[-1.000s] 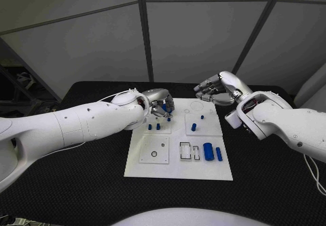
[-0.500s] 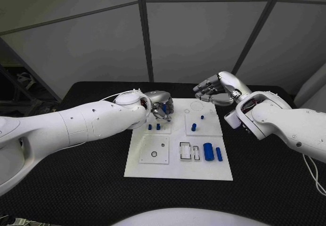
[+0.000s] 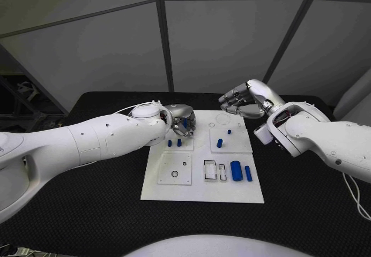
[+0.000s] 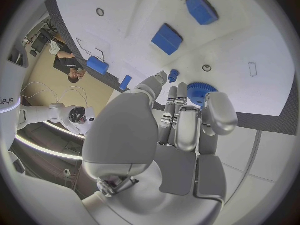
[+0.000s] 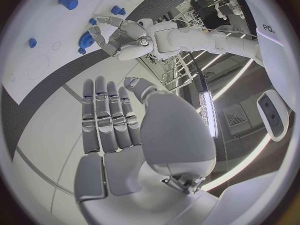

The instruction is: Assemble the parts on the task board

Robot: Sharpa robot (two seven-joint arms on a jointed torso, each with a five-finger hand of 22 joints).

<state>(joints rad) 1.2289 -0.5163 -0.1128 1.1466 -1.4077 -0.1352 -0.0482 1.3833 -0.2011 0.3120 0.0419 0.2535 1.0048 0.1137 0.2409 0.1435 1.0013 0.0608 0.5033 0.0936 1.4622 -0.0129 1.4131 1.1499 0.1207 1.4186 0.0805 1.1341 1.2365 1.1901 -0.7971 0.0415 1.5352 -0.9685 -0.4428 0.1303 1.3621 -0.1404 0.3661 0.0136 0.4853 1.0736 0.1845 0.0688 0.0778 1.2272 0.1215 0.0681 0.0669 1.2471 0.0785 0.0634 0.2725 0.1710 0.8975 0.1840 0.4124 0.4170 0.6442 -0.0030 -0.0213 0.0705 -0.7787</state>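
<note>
Right now my left hand (image 3: 182, 119) hangs over the far left corner of the task board (image 3: 202, 194), and from the head camera its fingers hide whatever is under them. On the left wrist camera I can see the fingers (image 4: 178, 116) bunched close around a blue toothed wheel (image 4: 201, 92); most of the wheel is covered by the fingers, and I cannot tell whether it is lifted or sitting on the board. A small blue peg (image 4: 173, 75) shows just past the fingertips, and two blue blocks (image 4: 167, 39) lie further along the white surface.

My right hand (image 3: 241, 101) is over the board's far right edge; on its wrist camera the fingers (image 5: 106, 116) lie straight and side by side with nothing in them, so I read it as part open and empty.

On the head view two short blue pegs (image 3: 175, 143) stand near the left hand, one blue piece (image 3: 220, 143) stands mid-board, and two blue cylinders (image 3: 240, 173) lie beside the rectangular slots (image 3: 214, 170). The slots' contents are too small to make out.
</note>
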